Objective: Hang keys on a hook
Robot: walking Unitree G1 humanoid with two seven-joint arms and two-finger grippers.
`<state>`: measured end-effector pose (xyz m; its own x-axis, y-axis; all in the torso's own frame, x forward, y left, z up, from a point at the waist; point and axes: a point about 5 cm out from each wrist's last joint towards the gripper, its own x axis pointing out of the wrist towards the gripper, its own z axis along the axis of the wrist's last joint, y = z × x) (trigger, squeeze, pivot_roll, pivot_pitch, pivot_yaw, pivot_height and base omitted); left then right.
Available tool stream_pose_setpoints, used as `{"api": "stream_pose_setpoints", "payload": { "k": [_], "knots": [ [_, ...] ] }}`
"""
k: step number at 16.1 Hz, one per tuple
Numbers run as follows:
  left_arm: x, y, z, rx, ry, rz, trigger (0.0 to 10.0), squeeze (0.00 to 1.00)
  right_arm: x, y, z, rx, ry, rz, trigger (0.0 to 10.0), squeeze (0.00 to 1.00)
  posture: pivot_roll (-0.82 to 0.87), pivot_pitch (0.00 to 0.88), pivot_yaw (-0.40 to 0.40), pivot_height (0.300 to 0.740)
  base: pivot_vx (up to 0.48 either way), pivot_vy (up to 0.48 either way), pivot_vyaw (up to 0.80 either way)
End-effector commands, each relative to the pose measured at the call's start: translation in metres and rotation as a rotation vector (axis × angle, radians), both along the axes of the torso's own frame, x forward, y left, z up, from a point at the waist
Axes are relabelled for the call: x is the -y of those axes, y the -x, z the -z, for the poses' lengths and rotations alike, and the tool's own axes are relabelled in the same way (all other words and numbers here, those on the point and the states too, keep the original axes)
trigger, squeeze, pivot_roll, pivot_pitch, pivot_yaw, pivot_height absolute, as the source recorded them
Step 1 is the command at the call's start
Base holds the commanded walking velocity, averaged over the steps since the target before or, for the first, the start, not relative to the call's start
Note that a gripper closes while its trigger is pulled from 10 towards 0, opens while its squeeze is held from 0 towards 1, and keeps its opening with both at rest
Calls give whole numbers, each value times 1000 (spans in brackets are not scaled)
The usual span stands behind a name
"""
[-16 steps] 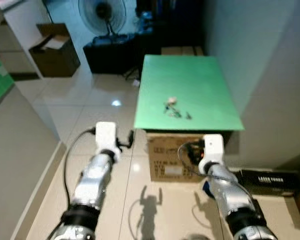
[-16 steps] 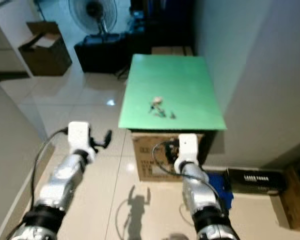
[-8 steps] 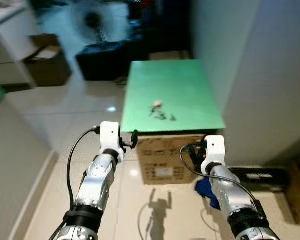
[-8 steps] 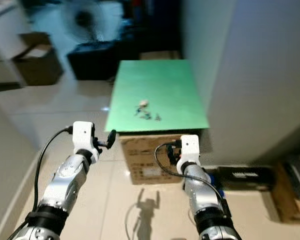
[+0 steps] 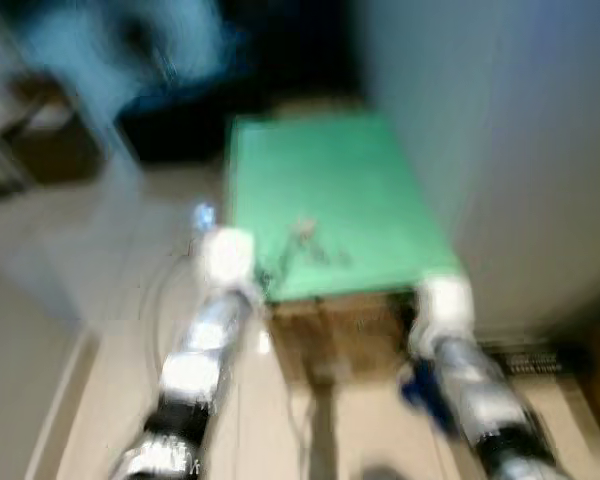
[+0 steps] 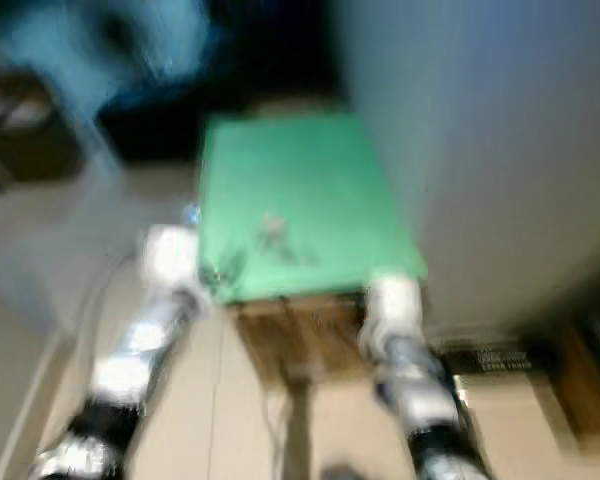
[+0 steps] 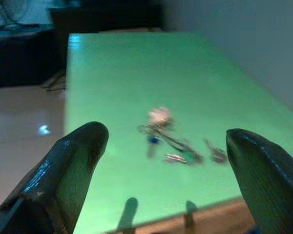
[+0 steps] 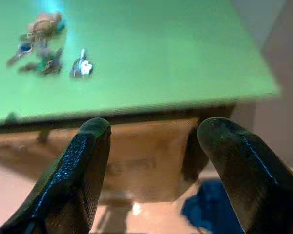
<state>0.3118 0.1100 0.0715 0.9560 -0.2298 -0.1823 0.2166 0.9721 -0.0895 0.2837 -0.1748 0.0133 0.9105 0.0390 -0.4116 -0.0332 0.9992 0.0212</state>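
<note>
A bunch of keys with a pale fob lies on the green table top, near its front edge; the head views show the keys only as a blur. A smaller separate key piece rests just beside the bunch. My left gripper is open, held well above table height before the table's front left edge and pointing at the keys. My right gripper is open too, in front of the table's front right edge and higher than the top. Neither touches anything.
A cardboard box sits under the table's front. A grey wall runs along the table's right side. On the floor at the right lie a black box and something blue. Dark furniture stands behind the table.
The whole picture has shifted and blurred, so the camera is moving. The table now looks closer, and both grippers stand nearer its front edge.
</note>
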Motion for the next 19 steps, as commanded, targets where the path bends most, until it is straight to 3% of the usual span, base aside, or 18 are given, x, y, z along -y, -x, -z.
{"api": "stream_pose_setpoints", "payload": {
  "k": [1, 4, 19],
  "knots": [
    [-28, 3, 7, -19, -43, -71, 10000, 0, -27, -9, -9, 42, -36, -64, 10000, 0, -209, 0, 120, 740, 480, 0, 0],
    [-26, 3, 8, -26, -43, -62, 10000, 0, -26, -7, -8, 41, -35, -55, 10000, 0, -214, 0, 125, 740, 480, 0, 0],
    [-25, 3, 9, -28, -77, -23, 10000, 0, -30, -11, -18, 91, -39, -37, 10000, 0, -228, 0, 159, 740, 0, 0, 0]
  ]
}}
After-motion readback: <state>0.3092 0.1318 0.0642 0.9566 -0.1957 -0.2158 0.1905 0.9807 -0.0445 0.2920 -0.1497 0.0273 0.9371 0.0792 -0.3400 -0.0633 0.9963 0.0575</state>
